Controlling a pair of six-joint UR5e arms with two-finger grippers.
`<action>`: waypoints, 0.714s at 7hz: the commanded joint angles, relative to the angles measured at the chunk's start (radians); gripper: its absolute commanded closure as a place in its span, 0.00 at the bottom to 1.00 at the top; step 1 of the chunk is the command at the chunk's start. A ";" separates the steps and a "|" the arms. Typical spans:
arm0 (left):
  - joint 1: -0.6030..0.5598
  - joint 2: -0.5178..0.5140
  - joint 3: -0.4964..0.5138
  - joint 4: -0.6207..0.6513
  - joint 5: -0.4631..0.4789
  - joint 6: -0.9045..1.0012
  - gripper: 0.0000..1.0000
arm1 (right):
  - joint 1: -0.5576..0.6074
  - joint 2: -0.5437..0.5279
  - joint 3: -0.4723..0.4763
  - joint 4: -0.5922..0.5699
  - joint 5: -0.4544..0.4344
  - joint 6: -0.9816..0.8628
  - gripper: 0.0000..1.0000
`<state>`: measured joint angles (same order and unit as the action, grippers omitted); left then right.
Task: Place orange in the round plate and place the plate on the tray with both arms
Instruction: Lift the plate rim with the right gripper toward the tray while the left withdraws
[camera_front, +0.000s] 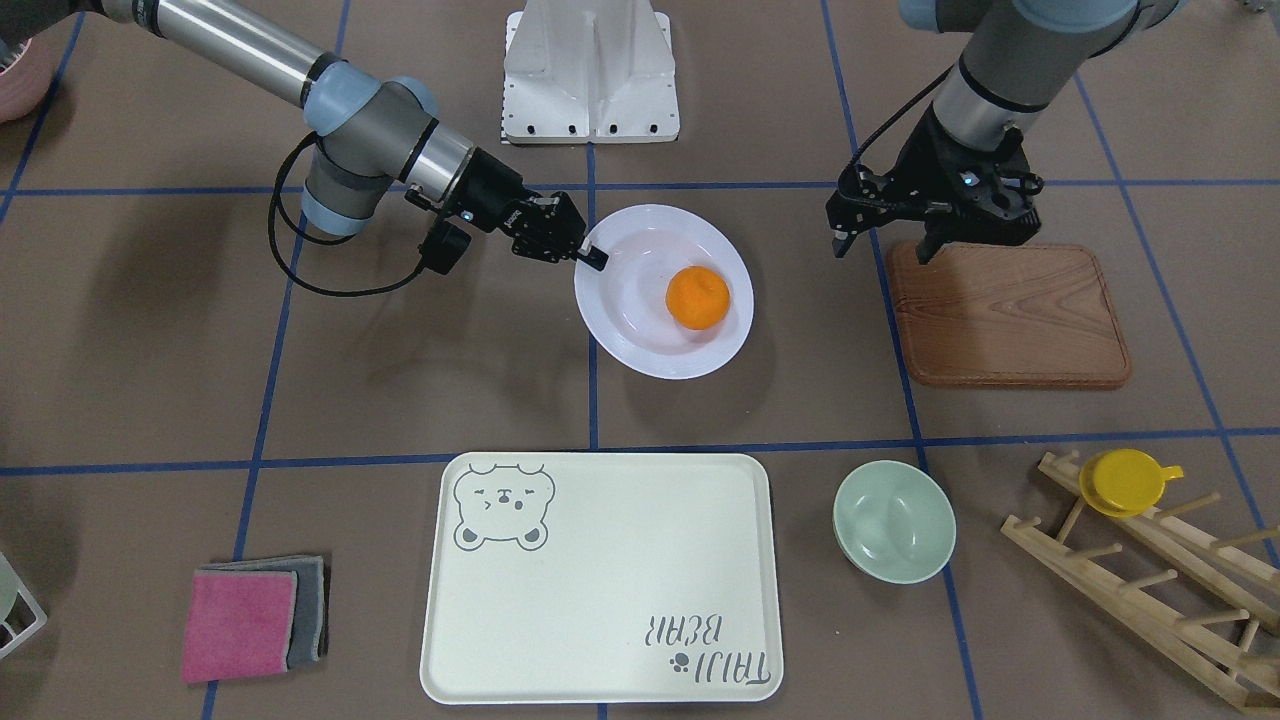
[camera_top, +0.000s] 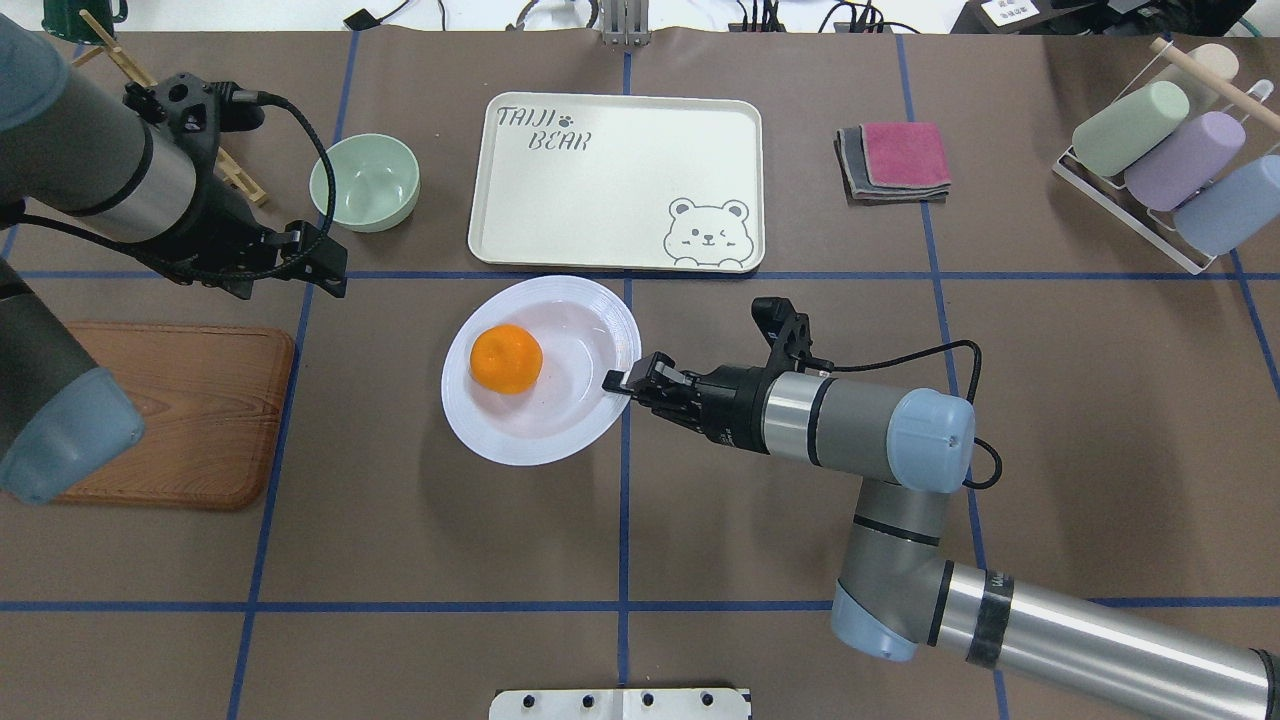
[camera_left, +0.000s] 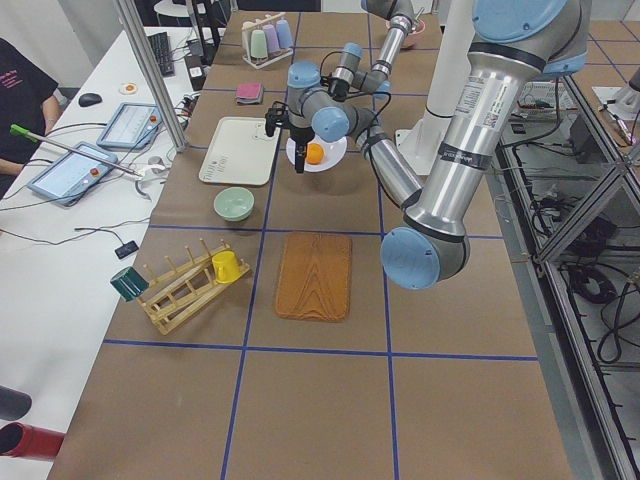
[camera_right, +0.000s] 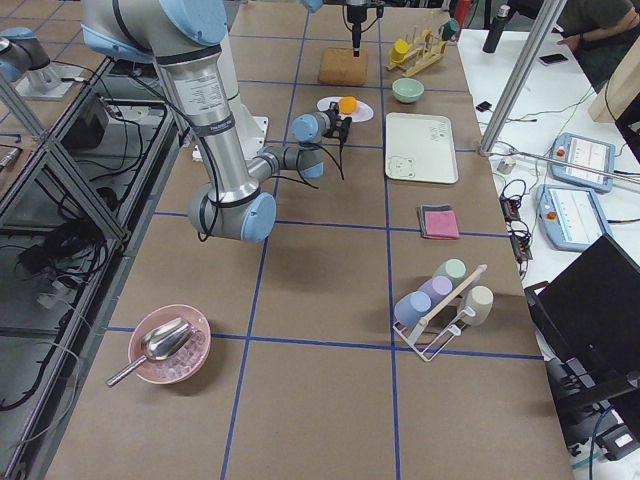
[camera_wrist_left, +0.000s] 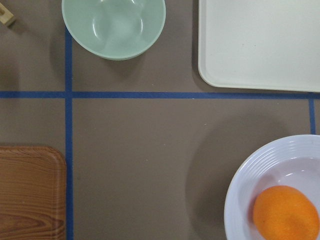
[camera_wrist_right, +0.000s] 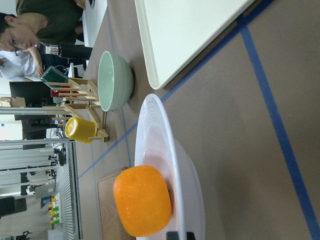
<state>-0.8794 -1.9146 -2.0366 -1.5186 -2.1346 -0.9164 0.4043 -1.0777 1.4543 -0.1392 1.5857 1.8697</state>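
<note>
The orange (camera_front: 697, 297) lies in the sunken centre of the white round plate (camera_front: 640, 335), which is held up above the brown table just behind the cream tray (camera_front: 600, 580). My right gripper (camera_front: 596, 258) comes in low from the side and is shut on the plate's ribbed rim (camera_top: 600, 415). The right wrist view shows the rim (camera_wrist_right: 165, 135) running into a black fingertip, with the orange (camera_wrist_right: 142, 207) beside it. My left gripper (camera_front: 882, 248) hangs open and empty above the near edge of the wooden board, well apart from the plate. The left wrist view shows the plate (camera_wrist_left: 245, 190) and orange (camera_wrist_left: 285, 212) at lower right.
A brown wooden board (camera_front: 1005, 315) lies under the left arm. A pale green bowl (camera_front: 893, 520) and a wooden rack with a yellow cup (camera_front: 1125, 480) stand beside the tray. Folded pink and grey cloths (camera_front: 250, 620) lie on its other side. A rack of pastel cups (camera_top: 1160, 150) stands far right.
</note>
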 joint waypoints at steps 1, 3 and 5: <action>-0.038 0.063 -0.001 0.005 0.045 0.162 0.03 | 0.042 0.066 -0.029 -0.008 -0.161 0.098 1.00; -0.091 0.120 0.009 0.000 0.047 0.304 0.03 | 0.080 0.132 -0.171 -0.022 -0.304 0.164 1.00; -0.105 0.141 0.032 -0.011 0.047 0.340 0.03 | 0.093 0.203 -0.213 -0.246 -0.403 0.222 1.00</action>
<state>-0.9762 -1.7847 -2.0171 -1.5245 -2.0881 -0.5992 0.4894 -0.9170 1.2645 -0.2536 1.2472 2.0562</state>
